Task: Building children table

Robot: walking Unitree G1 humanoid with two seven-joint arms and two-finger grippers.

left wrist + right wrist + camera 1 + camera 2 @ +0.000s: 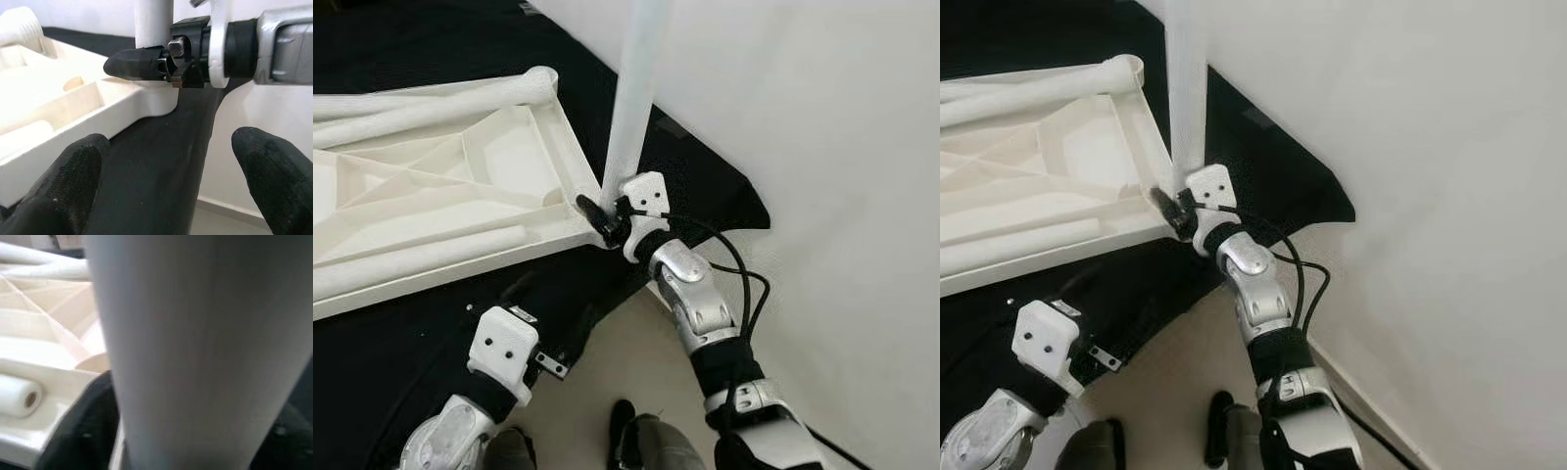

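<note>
Bright, even indoor light; head views sharp, wrist views soft up close.

The white wall (842,147) was nearly blown out, and the black cloth (431,49) swallowed detail. The leg (195,352) was a close, blurred mass in the right wrist view; the left tool's fingertips (58,181) were out of focus.

Upturned white tabletop (499,166) on a black sheet (411,343) over pale floor (636,362).
</note>
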